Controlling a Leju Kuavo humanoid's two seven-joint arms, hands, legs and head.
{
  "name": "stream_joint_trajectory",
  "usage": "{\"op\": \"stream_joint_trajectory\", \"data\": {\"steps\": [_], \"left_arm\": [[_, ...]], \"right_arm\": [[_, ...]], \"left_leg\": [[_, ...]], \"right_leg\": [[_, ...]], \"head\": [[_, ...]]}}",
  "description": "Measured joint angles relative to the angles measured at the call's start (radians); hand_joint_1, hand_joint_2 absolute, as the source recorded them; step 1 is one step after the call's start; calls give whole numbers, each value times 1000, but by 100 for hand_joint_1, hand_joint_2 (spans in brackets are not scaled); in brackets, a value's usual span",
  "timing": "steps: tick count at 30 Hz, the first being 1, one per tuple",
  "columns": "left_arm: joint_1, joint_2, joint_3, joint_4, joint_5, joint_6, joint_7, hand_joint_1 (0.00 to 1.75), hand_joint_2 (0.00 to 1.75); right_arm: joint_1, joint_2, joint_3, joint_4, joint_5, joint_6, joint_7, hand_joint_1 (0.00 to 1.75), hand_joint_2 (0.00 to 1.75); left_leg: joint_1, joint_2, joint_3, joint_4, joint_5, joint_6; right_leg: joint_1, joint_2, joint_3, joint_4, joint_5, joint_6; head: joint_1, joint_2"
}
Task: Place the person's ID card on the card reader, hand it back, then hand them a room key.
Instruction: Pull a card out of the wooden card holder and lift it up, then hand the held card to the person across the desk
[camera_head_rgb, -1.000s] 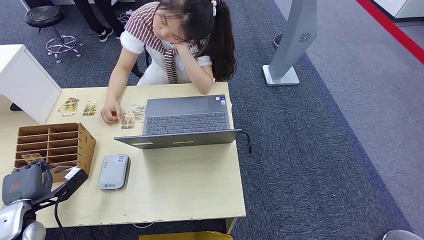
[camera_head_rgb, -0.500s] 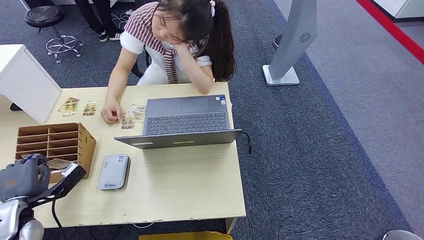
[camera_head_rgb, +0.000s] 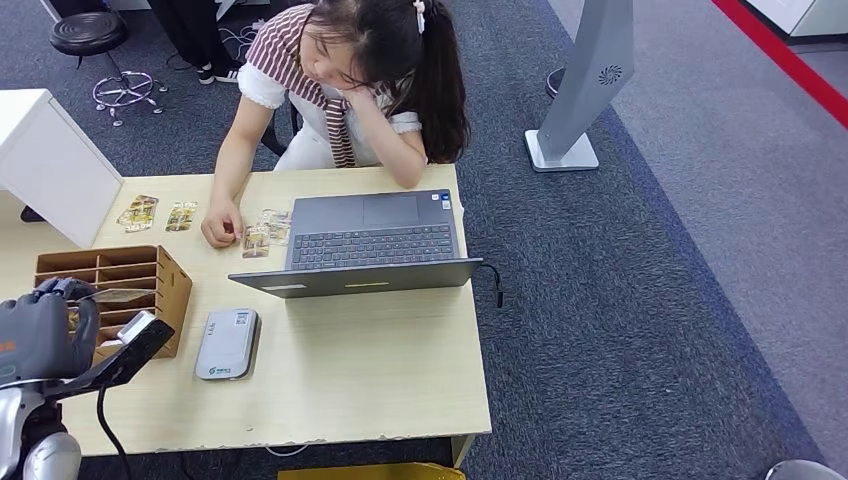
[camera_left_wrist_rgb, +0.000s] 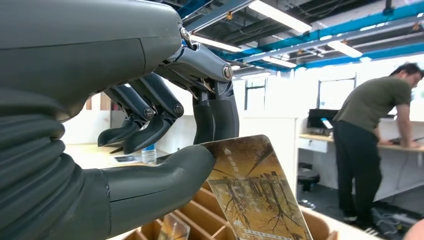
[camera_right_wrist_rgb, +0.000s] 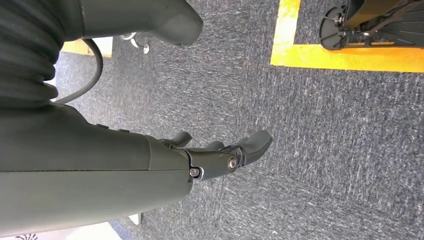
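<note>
The table (camera_head_rgb: 380, 370) carries a laptop (camera_head_rgb: 372, 240), a wooden rack (camera_head_rgb: 165, 275) and the card reader (camera_head_rgb: 228, 343). Above the rack, the left hand (camera_left_wrist_rgb: 150, 115) pinches a room key (camera_left_wrist_rgb: 255, 190) — the right hand (camera_right_wrist_rgb: 220, 155) hangs with fingers loosely apart, holding nothing.

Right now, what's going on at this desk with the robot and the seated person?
The robot's left hand pinches a golden-brown picture card between thumb and fingers, above the brown wooden slotted card box. Its right hand hangs over the carpet, holding nothing. The small grey card reader lies on the pale wooden desk with nothing on it. Across the desk, the seated person rests one hand beside several similar cards, next to an open grey laptop.
</note>
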Motion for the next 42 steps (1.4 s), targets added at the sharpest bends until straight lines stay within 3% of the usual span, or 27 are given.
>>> {"op": "stream_joint_trajectory", "data": {"steps": [5,12,19,31,35,42], "left_arm": [[-51,0,-12,-6,-23,34,9,175,175],[-249,0,-21,123,-132,173,14,175,175],[-423,2,-47,279,-206,183,25,175,175],[-535,-1,-75,430,-259,196,51,175,175],[-543,0,-75,447,-264,201,55,2,175],[-543,0,-75,460,-264,211,69,0,175]], "right_arm": [[0,0,-1,0,20,4,4,0,175],[-6,-4,8,0,57,18,-8,0,175],[-14,-5,13,0,61,18,-16,0,175],[-18,-5,14,0,73,17,-10,0,175],[-18,-5,14,0,74,16,-10,0,175],[-18,-5,14,0,71,15,-10,0,175]], "left_leg": [[0,0,0,0,1,-1],[0,0,0,0,3,-2],[0,0,-1,0,4,-2],[0,0,-1,0,4,-2],[0,0,-1,0,4,-2],[0,0,-1,0,4,-2]], "right_leg": [[0,0,0,0,1,0],[0,-1,-1,0,3,-3],[0,0,-1,0,4,-3],[0,0,-2,0,4,-3],[0,0,-2,0,4,-3],[0,0,-2,0,4,-3]], "head": [[0,0],[0,0],[0,0],[0,0],[0,0],[0,0]]}}
